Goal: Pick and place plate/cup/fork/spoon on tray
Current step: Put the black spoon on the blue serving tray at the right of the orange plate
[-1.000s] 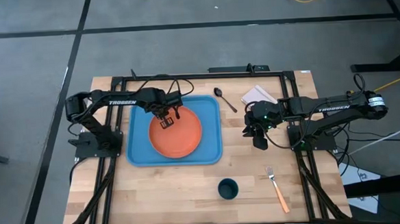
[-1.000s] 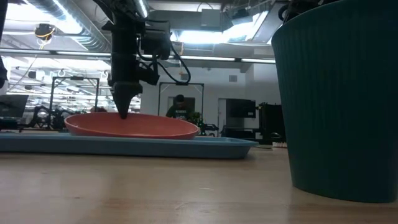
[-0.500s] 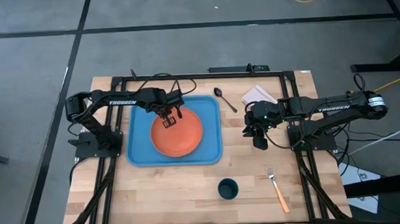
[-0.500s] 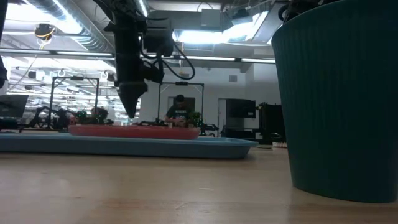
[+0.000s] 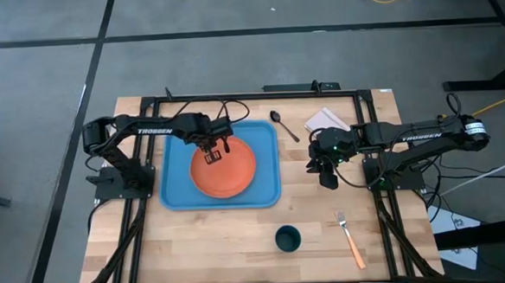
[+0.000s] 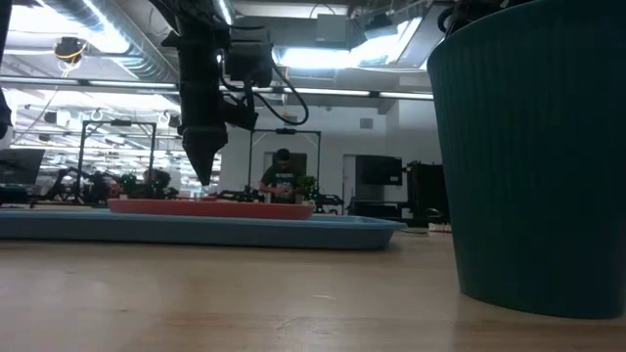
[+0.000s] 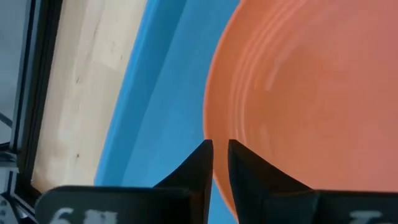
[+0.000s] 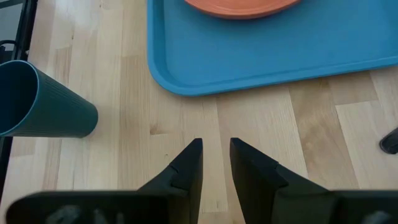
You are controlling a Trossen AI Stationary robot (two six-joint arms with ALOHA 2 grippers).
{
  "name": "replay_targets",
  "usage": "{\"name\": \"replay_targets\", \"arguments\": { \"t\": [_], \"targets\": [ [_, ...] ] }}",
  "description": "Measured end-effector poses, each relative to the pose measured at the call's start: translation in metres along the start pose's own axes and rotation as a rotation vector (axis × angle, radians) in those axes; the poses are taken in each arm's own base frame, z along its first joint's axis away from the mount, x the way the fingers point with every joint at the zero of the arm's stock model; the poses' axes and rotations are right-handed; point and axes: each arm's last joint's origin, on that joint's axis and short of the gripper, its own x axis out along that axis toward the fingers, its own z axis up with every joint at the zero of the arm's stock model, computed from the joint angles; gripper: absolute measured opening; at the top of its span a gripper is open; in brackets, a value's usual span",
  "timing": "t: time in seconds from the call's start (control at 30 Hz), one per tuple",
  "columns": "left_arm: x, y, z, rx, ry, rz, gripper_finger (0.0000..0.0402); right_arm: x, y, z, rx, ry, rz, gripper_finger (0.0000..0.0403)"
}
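The orange plate (image 5: pixel 223 167) lies flat in the light-blue tray (image 5: pixel 175 193). My left gripper (image 5: pixel 211 150) hangs just above the plate's far left rim (image 7: pixel 214 106), fingers pointing down, a narrow gap between them and nothing in it; the low view shows its tip (image 6: pixel 205 179) clear of the plate (image 6: pixel 210 205). My right gripper (image 5: pixel 327 179) waits right of the tray, open and empty (image 8: pixel 216 144). The teal cup (image 5: pixel 288 238) stands upright near the front edge. The fork (image 5: pixel 350 237) lies to the cup's right. The dark spoon (image 5: pixel 283 122) lies beyond the tray's far right corner.
A white pad (image 5: pixel 328 120) lies at the far right, next to the spoon. Bare wood stretches between the tray's near rim (image 8: pixel 249 78) and the cup (image 8: pixel 43 102). Black frame rails run along the table's left, right and far sides.
The plate, which a second ago was tilted with its far left rim raised at my left gripper's tips, has dropped flat into the tray. My left gripper has come off the rim and now stands slightly above it.
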Motion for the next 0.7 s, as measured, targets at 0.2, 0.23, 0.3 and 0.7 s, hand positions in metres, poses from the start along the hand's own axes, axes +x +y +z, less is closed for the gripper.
{"name": "replay_targets", "arguments": {
  "t": [0.2,0.23,0.3,0.7],
  "targets": [
    [0.0005,0.0026,-0.0053,0.011,0.056,0.006,0.0101,0.0000,0.0000,0.0000,0.000,0.000,0.000,0.0086],
    [0.0005,0.0026,-0.0056,0.013,0.059,0.007,0.0111,0.0000,0.0000,0.0000,0.000,0.000,0.000,0.0086],
    [0.0004,0.0026,-0.0068,0.042,0.071,0.005,0.0131,0.0000,0.0000,0.0000,0.000,0.000,0.000,0.0086],
    [-0.0006,-0.0007,-0.0064,0.200,0.061,-0.003,0.0207,-0.0001,0.0000,0.0000,0.000,0.000,0.000,0.0086]
  ]
}}
